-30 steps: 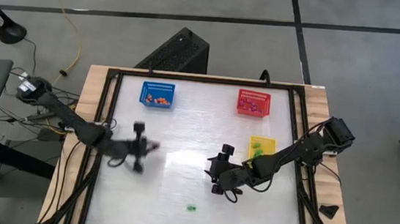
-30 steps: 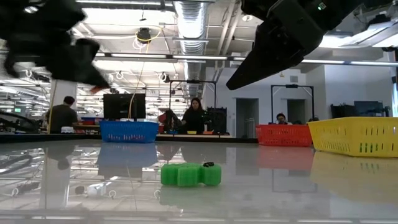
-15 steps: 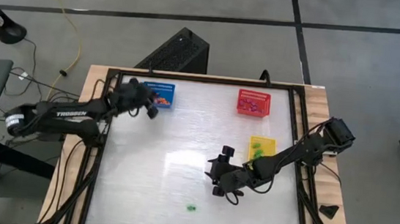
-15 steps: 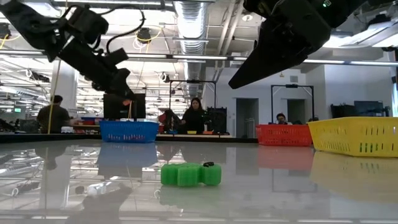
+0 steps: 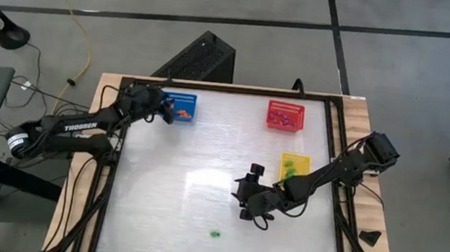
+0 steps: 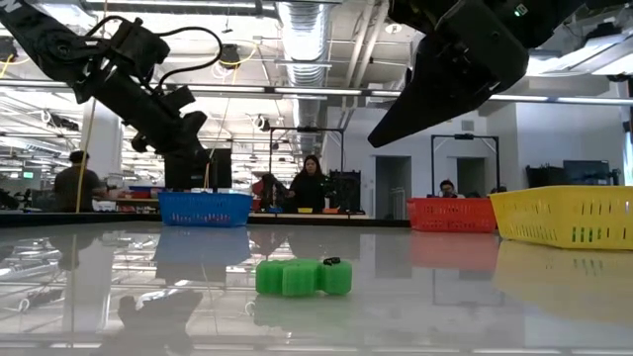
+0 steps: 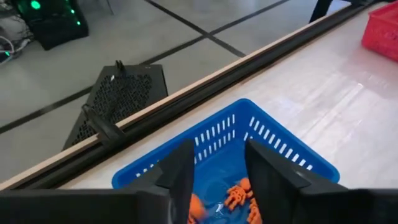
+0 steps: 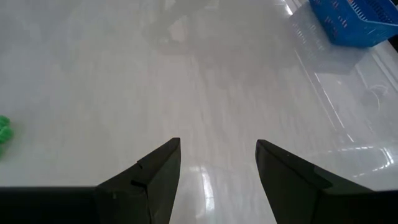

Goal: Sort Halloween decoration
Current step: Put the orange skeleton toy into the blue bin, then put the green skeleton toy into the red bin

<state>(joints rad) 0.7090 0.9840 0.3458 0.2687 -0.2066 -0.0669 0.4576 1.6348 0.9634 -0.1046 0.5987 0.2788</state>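
Observation:
The Halloween decoration shows as a green trinket point(image 5: 215, 233) lying on the white table near its front edge, large in the low view point(image 6: 297, 277), and as orange trinkets point(image 7: 236, 196) on the floor of the blue basket point(image 5: 179, 107). My left gripper point(image 7: 217, 155) hangs open above the blue basket's left part point(image 5: 162, 112), with nothing between its fingers. My right gripper point(image 5: 243, 198) hovers open above the table's middle point(image 8: 217, 146), off to one side of the green trinket point(image 8: 3, 134) and holding nothing.
A red basket point(image 5: 285, 115) holding trinkets stands at the far right, and a yellow basket point(image 5: 293, 166) sits on the right beside my right arm. A black frame point(image 5: 212, 86) borders the table. People sit in the room behind point(image 6: 309, 183).
My left gripper has swung from the table's left middle toward the far edge and has come to a stop above the blue basket. My right arm has kept still.

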